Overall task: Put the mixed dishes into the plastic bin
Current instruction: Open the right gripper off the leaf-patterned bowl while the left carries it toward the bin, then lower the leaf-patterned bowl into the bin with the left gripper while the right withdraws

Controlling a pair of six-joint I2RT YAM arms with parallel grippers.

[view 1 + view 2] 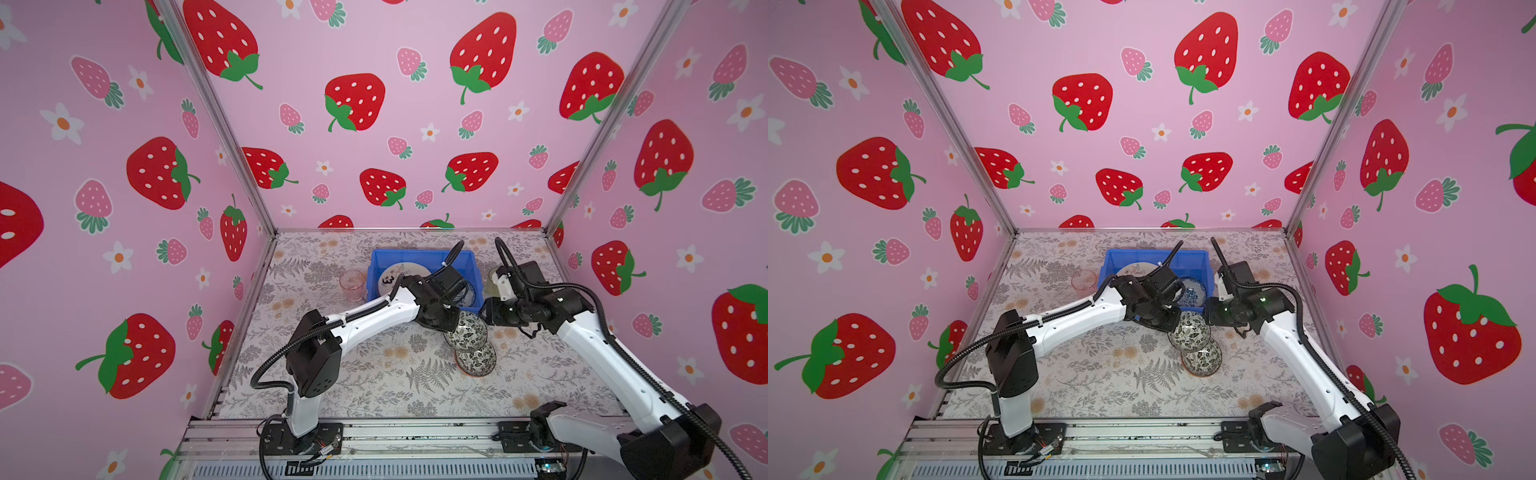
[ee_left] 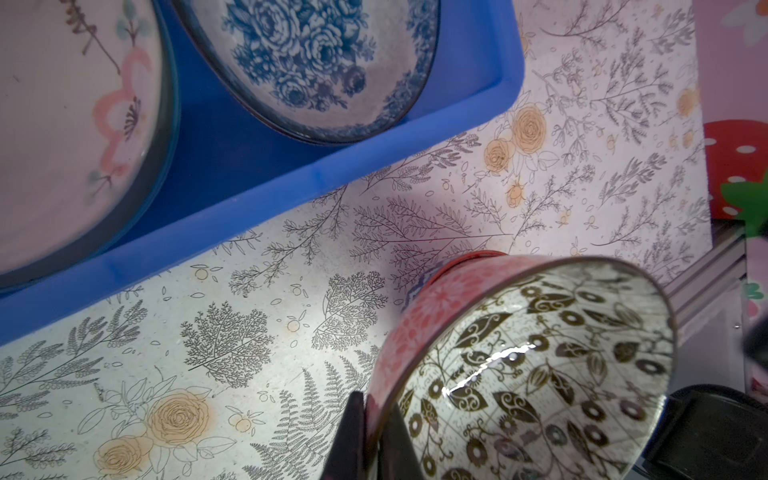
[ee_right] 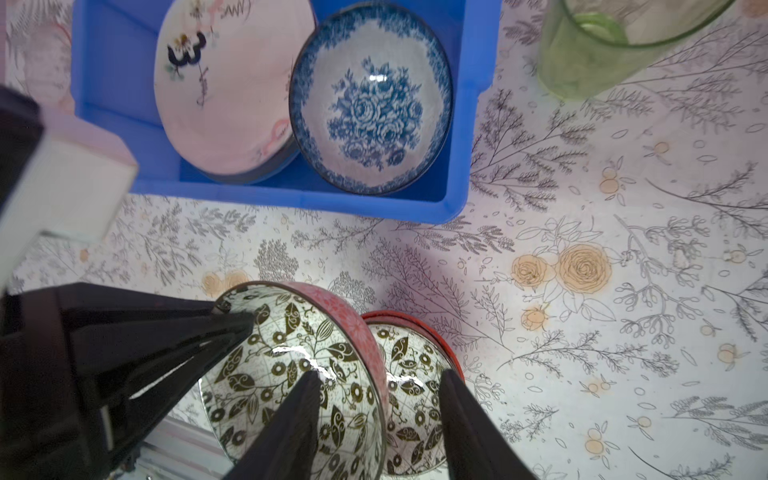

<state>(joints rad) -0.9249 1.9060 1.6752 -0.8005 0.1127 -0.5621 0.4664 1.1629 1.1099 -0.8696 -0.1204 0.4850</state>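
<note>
**While one bowl hangs in the left jaws, its twin sits on the table**

Where the floral table [image 1: 374, 395] lies bare in front of the plastic bin [image 1: 419, 251], the left gripper [image 2: 376, 419] is pinched tight on the rim of a black-and-white bowl with a pink outside [image 1: 465, 332]. One finger is inside the wall and one outside. The bowl is tilted and, in both top views, sits just short of the bin's near wall, not inside it.

A second black-and-white bowl with a red outside [image 1: 476, 359] sits on the table just beside the held one, partly overlapped by it in the right wrist view.

The right gripper [image 3: 380, 376] is near both bowls, its fingers [image 3: 299, 415] spread well apart and gripping nothing.

Inside the bin lie the cream plate with the black "3" [image 3: 220, 95] and the blue bowl [image 3: 370, 104], the bowl's rim against the plate's edge.

The pink tumbler [image 1: 352, 284] stands upright on the table just left of the bin. The green tumbler [image 3: 602, 54] stands to the bin's right, behind the right arm.
</note>
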